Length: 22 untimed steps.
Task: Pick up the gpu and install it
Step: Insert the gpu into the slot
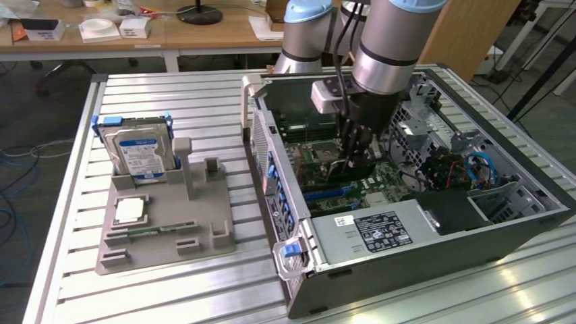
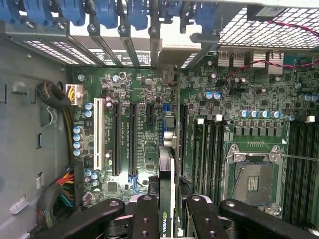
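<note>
- Faces of the gpu [image 2: 166,174] are hidden; the wrist view gives its thin edge, and in the exterior view the arm covers most of it;
- gripper [image 1: 355,158] is clamped on the gpu, one finger on each face, inside the computer case [image 1: 432,266], above the motherboard [image 2: 124,89];
- gpu stands on edge, long axis parallel to the expansion slots [image 2: 115,139], pointing toward the blue clips [image 2: 104,12]; whether it is seated I cannot tell.

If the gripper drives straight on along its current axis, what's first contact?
Likely the motherboard: the gpu clamped in the gripper leads, so its edge would reach the expansion slots first. Which slot, I can't tell.
</note>
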Tool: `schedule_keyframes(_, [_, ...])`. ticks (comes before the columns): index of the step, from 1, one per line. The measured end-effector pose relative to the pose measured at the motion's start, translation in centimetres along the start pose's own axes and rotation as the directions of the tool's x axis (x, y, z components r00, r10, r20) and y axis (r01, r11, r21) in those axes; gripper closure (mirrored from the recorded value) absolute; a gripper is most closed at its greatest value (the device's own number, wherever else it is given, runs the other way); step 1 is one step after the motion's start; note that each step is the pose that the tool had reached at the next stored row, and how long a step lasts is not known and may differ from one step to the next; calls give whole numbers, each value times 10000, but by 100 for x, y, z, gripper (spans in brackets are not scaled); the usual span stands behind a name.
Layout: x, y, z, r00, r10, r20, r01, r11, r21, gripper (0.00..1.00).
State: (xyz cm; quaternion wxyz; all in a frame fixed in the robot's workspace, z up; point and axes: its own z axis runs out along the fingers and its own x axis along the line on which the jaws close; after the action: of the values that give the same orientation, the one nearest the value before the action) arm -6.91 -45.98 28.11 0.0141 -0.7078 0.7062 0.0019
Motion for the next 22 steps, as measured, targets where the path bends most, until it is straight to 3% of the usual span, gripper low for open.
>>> schedule_keyframes(17, [15, 15, 26, 10000, 0, -3, 0, 10000, 0, 74])
schedule_keyframes(22, [16, 15, 89, 10000, 0, -2, 0, 10000, 0, 74])
